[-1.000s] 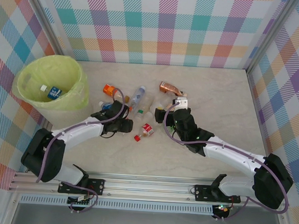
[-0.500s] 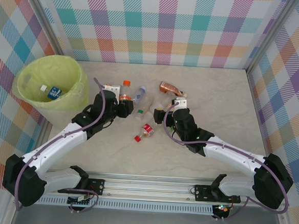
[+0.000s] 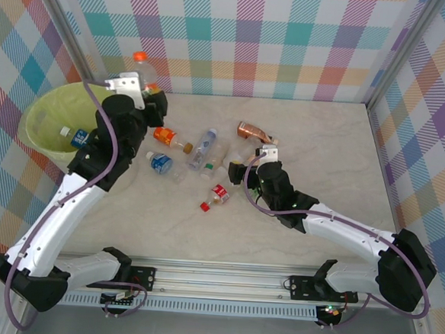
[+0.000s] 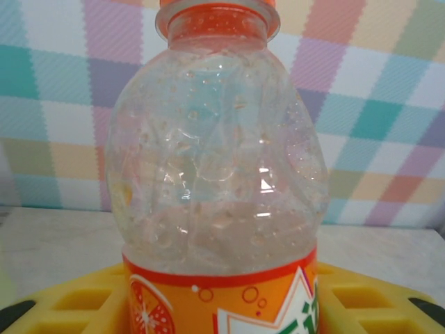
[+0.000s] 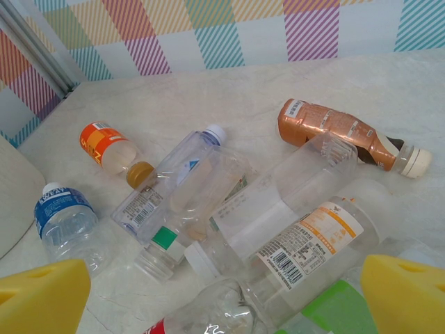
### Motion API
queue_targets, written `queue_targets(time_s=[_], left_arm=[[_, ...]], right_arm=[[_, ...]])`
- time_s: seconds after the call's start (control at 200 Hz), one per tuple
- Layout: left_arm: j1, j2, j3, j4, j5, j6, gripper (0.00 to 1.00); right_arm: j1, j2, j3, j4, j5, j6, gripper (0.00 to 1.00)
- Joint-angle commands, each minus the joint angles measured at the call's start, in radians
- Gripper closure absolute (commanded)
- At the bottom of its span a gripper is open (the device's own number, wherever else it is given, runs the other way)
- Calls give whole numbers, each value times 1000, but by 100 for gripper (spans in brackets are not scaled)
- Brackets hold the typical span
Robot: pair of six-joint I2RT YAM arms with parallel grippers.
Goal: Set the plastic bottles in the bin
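From above, the left fingers (image 3: 154, 102) are clamped on an orange-capped bottle (image 3: 143, 68). It is held off the bench (image 3: 323, 143), at the 1 o'clock rim of the bin (image 3: 36, 116), with its cap toward 12 o'clock. A blue-labelled bottle (image 3: 76, 136) lies inside the bin. The right fingers (image 3: 237, 170) stand apart at the 3 o'clock end of the bottles scattered on the bench.

In the left wrist view, the orange-capped bottle (image 4: 215, 174) stands upright between the yellow fingers (image 4: 76, 303) at 8 and 4 o'clock. Both sit against its orange label. The body is clear, dented and beaded with droplets, and a red band tops the label.

In the right wrist view, the yellow fingers (image 5: 42, 296) sit at 7 and 5 o'clock, wide apart and gripping nothing. A white-and-orange-labelled bottle (image 5: 313, 240) lies between them, nearer the 5 o'clock one. A brown bottle (image 5: 334, 129) lies at 1 o'clock, an orange-labelled bottle (image 5: 104, 142) at 10 o'clock, and a blue-capless clear one cannot be told apart in the pile.
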Motion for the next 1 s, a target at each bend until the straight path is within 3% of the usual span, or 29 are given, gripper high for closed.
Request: queue_targets(time_s=[0.0, 0.47, 0.89, 0.995], left_arm=[[78, 6, 33, -68, -81, 5, 54], [540, -22, -8, -183, 194, -304, 56], [664, 69, -37, -175, 218, -494, 52], [692, 101, -39, -159, 252, -534, 43]], right_arm=[[-5, 13, 32, 41, -10, 11, 0], [-5, 6, 29, 30, -13, 5, 0], [-5, -20, 11, 17, -10, 20, 0], [-5, -22, 10, 15, -11, 22, 0]])
